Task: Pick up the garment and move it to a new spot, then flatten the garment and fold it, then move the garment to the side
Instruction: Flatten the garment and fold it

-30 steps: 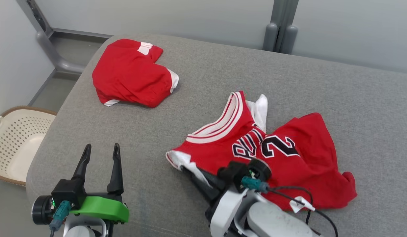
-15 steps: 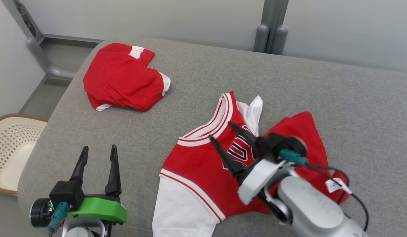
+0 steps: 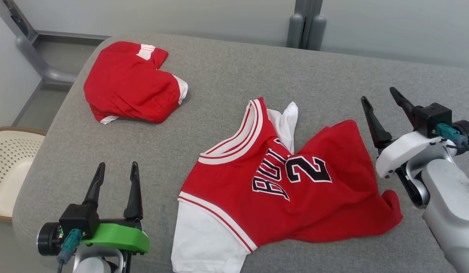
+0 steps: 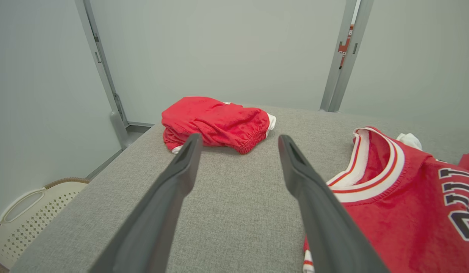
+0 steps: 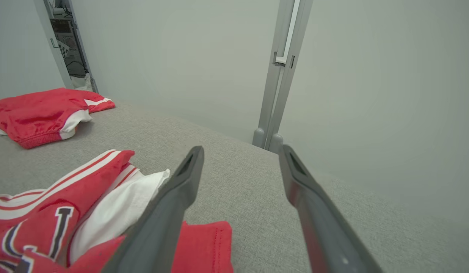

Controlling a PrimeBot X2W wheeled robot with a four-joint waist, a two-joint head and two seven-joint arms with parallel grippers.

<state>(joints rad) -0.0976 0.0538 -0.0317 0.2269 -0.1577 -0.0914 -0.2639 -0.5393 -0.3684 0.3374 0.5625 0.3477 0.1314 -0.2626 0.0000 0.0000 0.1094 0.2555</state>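
Head view: the jersey (image 3: 291,197) is laid rumpled at the middle of the grey worktop (image 3: 226,76), its number 2 turned up and a white part at the near edge. Red shorts (image 3: 132,87) are seen at the far left corner. The left gripper (image 3: 118,164) is held left of the jersey, the right gripper (image 3: 378,94) just beside its right edge; both jaws are spread and empty.

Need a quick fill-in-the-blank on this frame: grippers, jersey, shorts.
1. The left gripper and right gripper are both ____.
2. The digit showing on the jersey is ____.
3. In the head view, the shorts lie up and to the ____ of the jersey.
Missing words: open; 2; left.
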